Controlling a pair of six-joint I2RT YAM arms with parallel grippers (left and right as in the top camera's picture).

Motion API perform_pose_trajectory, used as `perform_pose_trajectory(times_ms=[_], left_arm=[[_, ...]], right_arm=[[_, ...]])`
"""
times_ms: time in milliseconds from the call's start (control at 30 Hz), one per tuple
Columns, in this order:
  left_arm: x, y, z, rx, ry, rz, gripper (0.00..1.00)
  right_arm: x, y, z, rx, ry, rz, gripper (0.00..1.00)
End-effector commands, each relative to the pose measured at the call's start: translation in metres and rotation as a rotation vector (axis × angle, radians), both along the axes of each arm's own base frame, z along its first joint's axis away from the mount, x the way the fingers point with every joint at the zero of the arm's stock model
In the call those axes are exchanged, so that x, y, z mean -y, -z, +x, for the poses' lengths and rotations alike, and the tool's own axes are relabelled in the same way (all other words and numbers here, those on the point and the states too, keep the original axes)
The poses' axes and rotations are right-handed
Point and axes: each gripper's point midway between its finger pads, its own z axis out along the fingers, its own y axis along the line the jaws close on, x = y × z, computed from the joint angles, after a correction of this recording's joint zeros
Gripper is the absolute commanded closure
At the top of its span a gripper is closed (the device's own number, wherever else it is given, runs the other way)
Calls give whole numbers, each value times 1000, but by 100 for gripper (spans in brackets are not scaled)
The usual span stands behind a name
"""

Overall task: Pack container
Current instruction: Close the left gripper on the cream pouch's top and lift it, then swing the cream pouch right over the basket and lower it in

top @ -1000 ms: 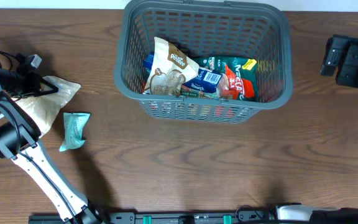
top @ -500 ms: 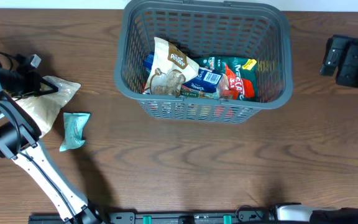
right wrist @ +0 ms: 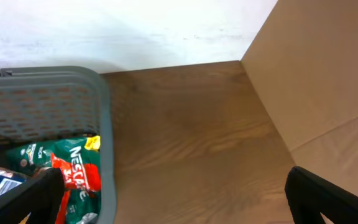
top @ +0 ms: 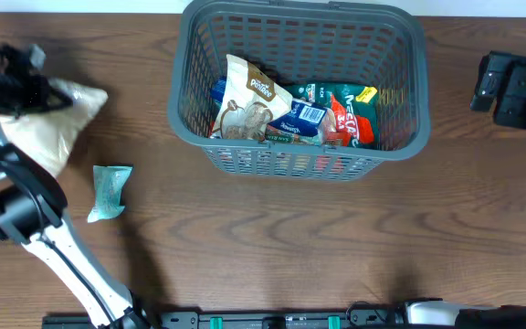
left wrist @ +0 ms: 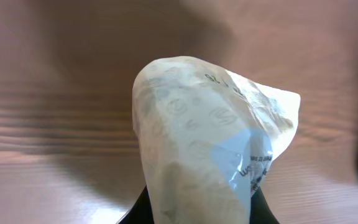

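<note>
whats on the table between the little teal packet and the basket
Nothing: the overhead view shows only bare brown table between the teal packet and the basket.

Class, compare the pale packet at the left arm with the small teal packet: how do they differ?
The pale packet is much larger than the teal packet. The left claw grips the pale packet; the teal packet lies free on the table. Both are outside the container.
</note>
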Motion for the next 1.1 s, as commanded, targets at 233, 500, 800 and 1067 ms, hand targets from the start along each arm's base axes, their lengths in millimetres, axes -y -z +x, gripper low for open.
perform_pose_trajectory(times_ms=[233,500,800,1067], left_arm=[[70,-176,0,335,-39,95,94],[162,-270,-16,580,70,84,94],[282,-361,-48,885,284,-14,94],[371,-376,-77,954,496,-114,94]], right_arm=[[4,-1,-1,6,24,4,1],[4,-1,-1,6,24,4,1],[4,-1,-1,6,24,4,1],[4,-1,-1,6,24,4,1]])
